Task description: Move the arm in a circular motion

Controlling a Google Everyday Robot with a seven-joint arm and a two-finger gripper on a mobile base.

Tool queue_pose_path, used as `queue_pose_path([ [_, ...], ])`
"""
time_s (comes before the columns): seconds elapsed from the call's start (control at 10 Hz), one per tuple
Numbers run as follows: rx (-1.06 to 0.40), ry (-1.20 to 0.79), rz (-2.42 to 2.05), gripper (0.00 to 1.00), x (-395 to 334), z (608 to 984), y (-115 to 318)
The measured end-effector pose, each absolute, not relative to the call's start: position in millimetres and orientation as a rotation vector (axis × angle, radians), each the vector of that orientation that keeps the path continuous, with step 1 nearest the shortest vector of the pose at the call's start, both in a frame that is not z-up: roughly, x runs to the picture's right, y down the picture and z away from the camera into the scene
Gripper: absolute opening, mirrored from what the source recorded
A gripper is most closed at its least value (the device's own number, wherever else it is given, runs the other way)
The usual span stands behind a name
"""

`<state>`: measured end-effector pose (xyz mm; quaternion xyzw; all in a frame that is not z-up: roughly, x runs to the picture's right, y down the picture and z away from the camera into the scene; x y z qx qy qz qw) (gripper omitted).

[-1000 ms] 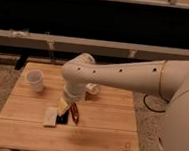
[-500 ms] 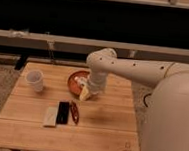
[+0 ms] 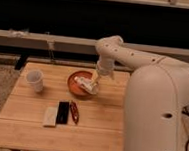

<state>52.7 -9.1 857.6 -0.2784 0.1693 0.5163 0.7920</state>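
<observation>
Packets (image 3: 63,112) nearest, flat on tabletop (image 3: 32,134). Beyond, gripper (image 3: 93,82) hanging low over right side of red bowl (image 3: 71,82) (wide or narrow: not discernible). Behind, arm (image 3: 135,59) bent upward, long axis running rightward toward base (image 3: 154,116). Likely sweep room leftward; cup (image 3: 34,80) well apart.

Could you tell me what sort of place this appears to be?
Probably an indoor robot test area: a wooden table with cup and bowl; the arm holds its gripper over the bowl.
</observation>
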Motion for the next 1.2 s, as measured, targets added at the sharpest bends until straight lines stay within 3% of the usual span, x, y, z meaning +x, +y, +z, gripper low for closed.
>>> queue_pose_path([
  [0.5, -0.537, 0.296, 0.976, 0.80, -43.6, 881.0, -71.3],
  [0.7, -0.520, 0.249, 0.880, 0.80, -91.9, 866.0, -72.1],
  [1.2, -0.487, 0.095, 0.635, 0.80, -193.4, 787.1, -28.7],
])
